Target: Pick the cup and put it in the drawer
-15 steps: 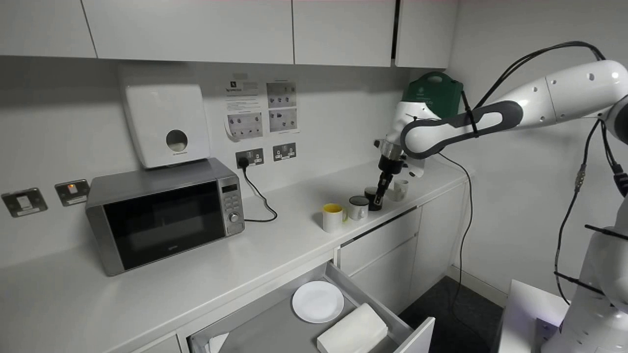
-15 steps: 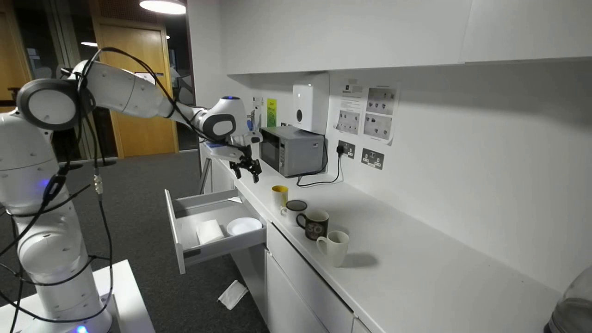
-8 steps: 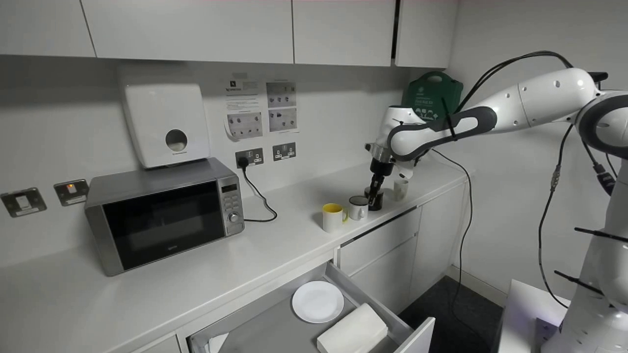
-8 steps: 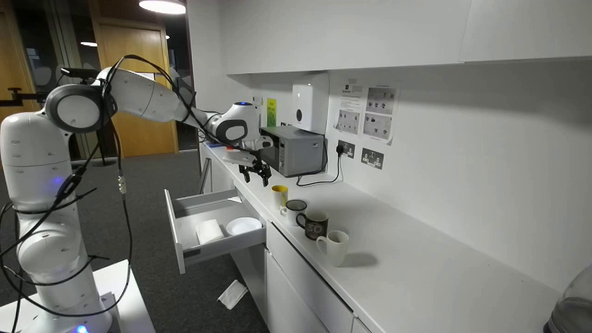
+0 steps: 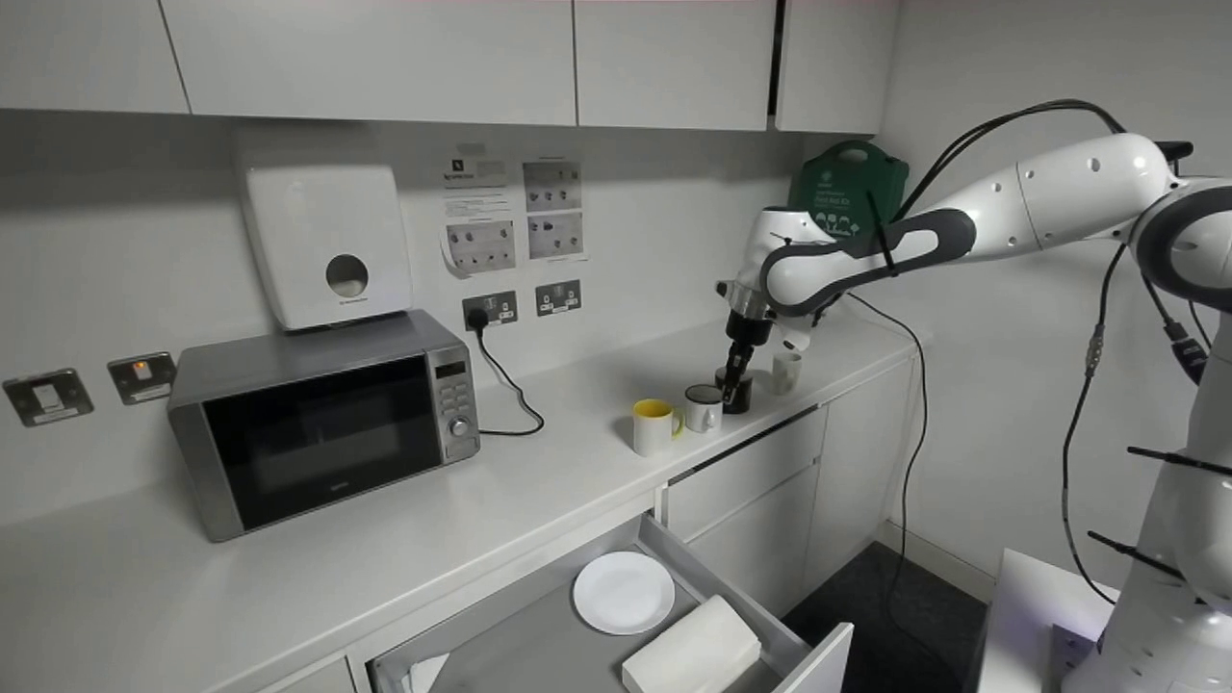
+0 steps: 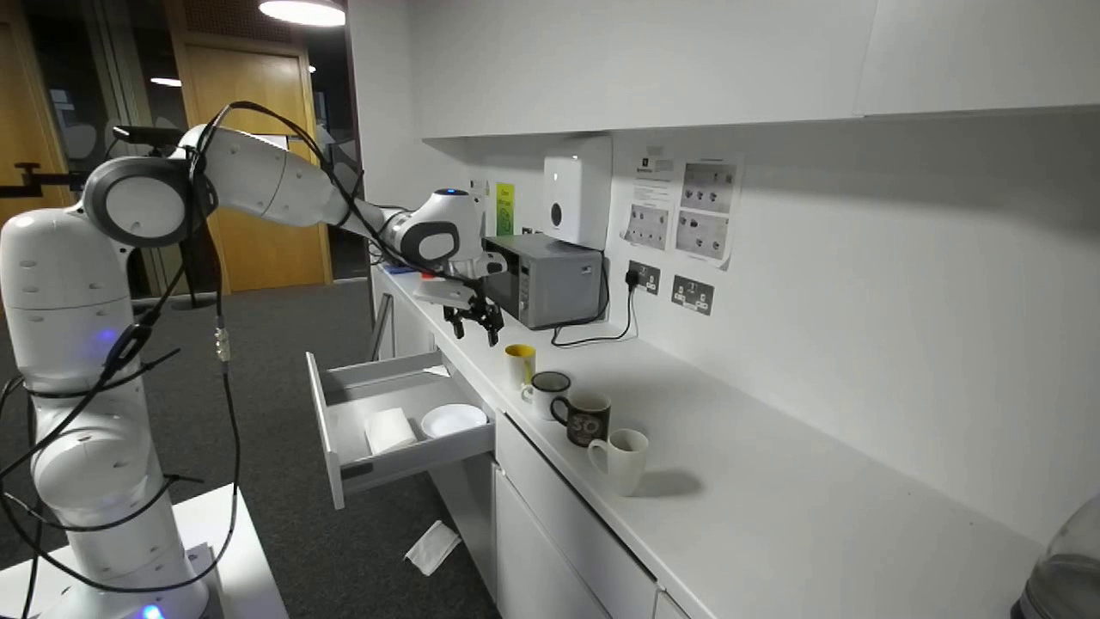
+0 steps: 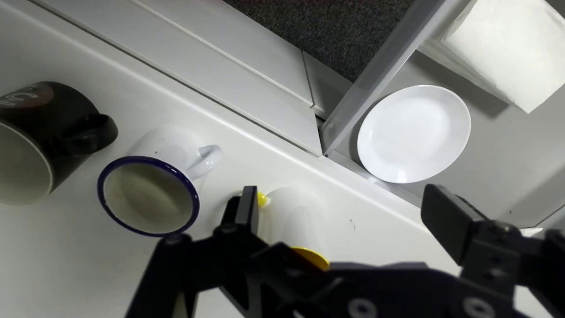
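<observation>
The cup, white outside with a yellow inside and handle, stands upright on the counter in both exterior views (image 5: 654,429) (image 6: 520,368). In the wrist view the cup (image 7: 295,216) shows between the fingers, close to the left finger, with its rim partly hidden by the gripper. My gripper is open and empty, above the counter near the cup in both exterior views (image 5: 731,395) (image 6: 475,333) and in the wrist view (image 7: 342,201). The white drawer (image 5: 830,660) is pulled open below the counter and also shows in an exterior view (image 6: 323,430) and the wrist view (image 7: 375,75).
Beside the cup stand a white mug with a dark rim (image 6: 546,397), a black mug (image 6: 588,419) and a white mug (image 6: 620,464). The drawer holds a white plate (image 5: 624,592) and a white paper stack (image 5: 693,650). A grey microwave (image 5: 318,414) stands on the counter.
Since one second ago my open gripper has moved over the counter toward the cup and slightly down. Over the last half second the arm has hardly moved. The cup and drawer are unchanged.
</observation>
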